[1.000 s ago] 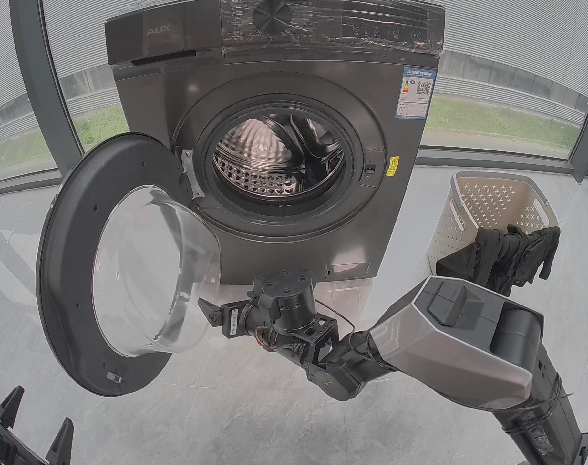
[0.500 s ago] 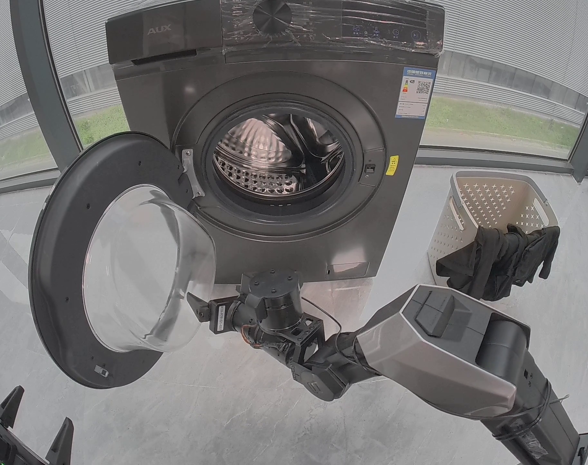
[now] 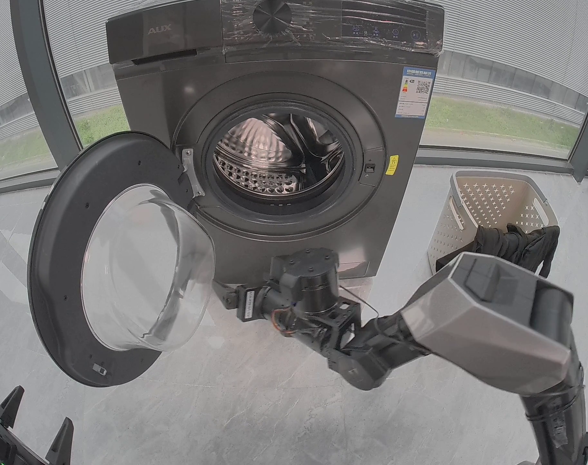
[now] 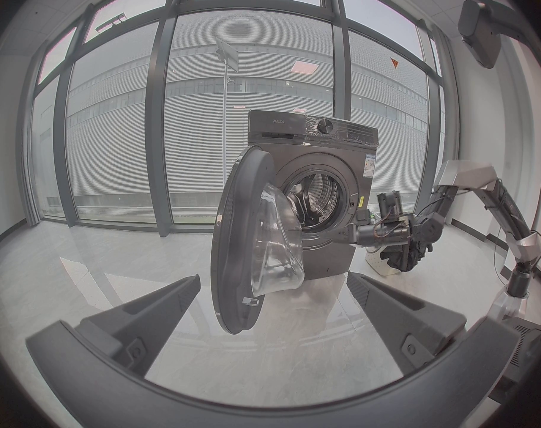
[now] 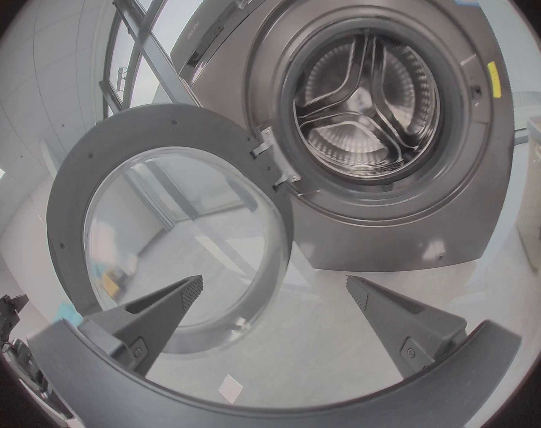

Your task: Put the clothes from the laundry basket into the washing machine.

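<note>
**A:** Where are the clothes?

**B:** The black clothes (image 3: 523,241) hang over the near rim of the white perforated plastic laundry basket (image 3: 500,196). In the head view the right arm's grey housing covers their lower part. The basket stands on the pale glossy tiled floor (image 3: 242,414), at about 4 o'clock from the dark grey front-loading washing machine (image 3: 274,85) and just beside it.

**A:** And the machine?

**B:** Its round grey door with the bulging clear window (image 3: 123,259) stands swung wide, at 8 o'clock from the opening. The shiny steel drum (image 3: 274,156) shows bare perforated metal and ribs.

**A:** The right gripper?

**B:** The right gripper (image 5: 273,285) hangs low in front of the machine, at 6 o'clock from the drum opening. It is near the door's bulging window and apart from it. Its dark fingers (image 5: 163,304) are spread wide with nothing between them.

**A:** The left one?

**B:** The left gripper (image 3: 39,411) sits at 7 o'clock in the head view, well apart from the door and basket. Its fingers are also wide and empty.
</note>
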